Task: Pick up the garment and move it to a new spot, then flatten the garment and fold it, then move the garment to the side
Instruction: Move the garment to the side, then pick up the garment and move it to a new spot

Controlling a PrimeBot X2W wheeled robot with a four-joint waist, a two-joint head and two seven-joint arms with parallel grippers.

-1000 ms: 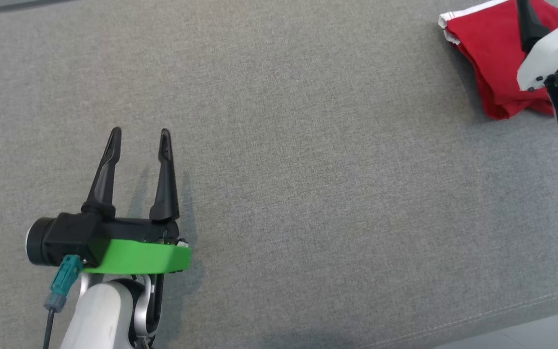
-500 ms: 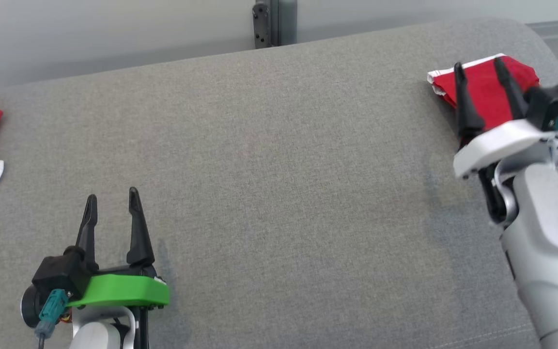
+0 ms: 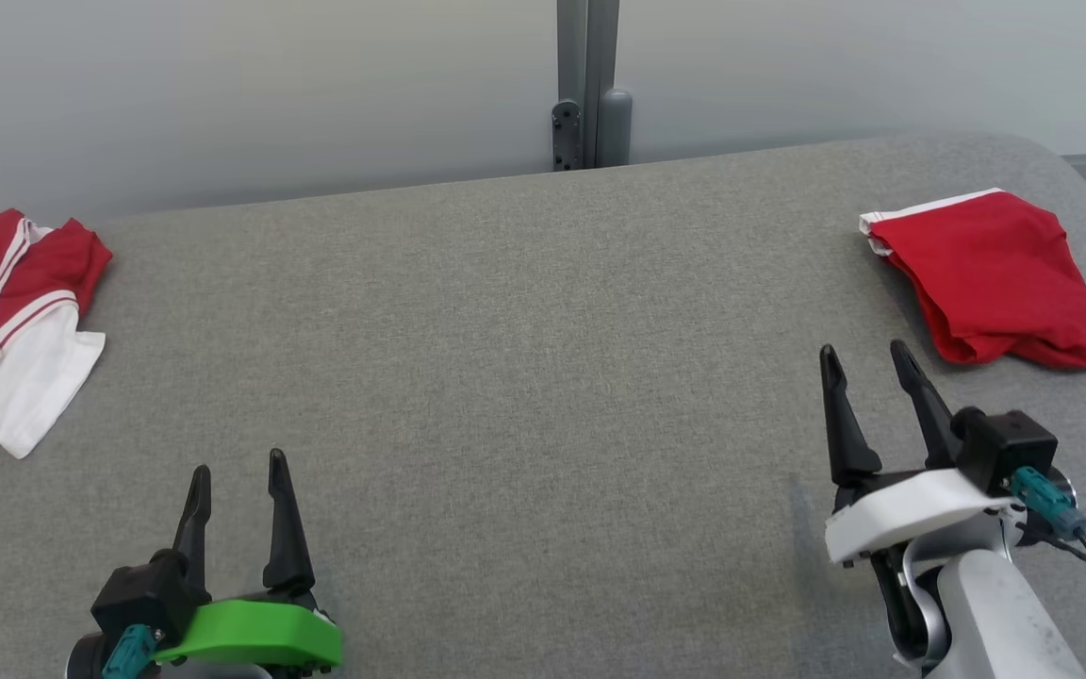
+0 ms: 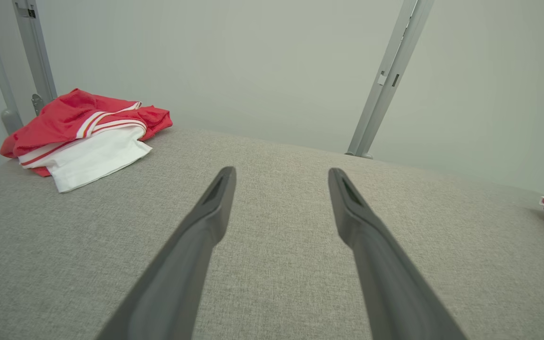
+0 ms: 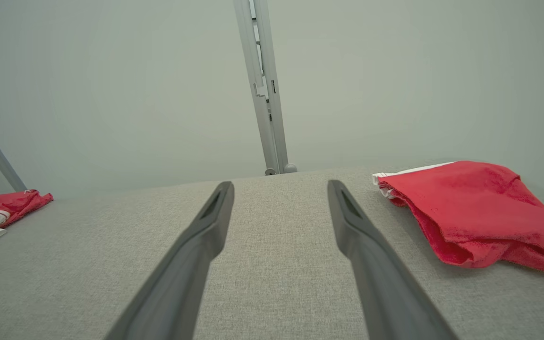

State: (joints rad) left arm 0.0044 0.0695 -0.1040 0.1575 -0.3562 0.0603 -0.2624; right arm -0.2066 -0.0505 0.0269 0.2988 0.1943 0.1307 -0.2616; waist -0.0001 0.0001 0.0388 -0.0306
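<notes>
The right tool (image 3: 862, 351) has backed off the red garment (image 3: 995, 273), far right. It and the left tool (image 3: 238, 462) stand apart, empty. Looks done.

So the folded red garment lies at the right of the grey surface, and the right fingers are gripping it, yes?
Not quite. The folded red garment does lie at the right, but the right fingers are open and apart from it, holding nothing; the head view shows it.
</notes>
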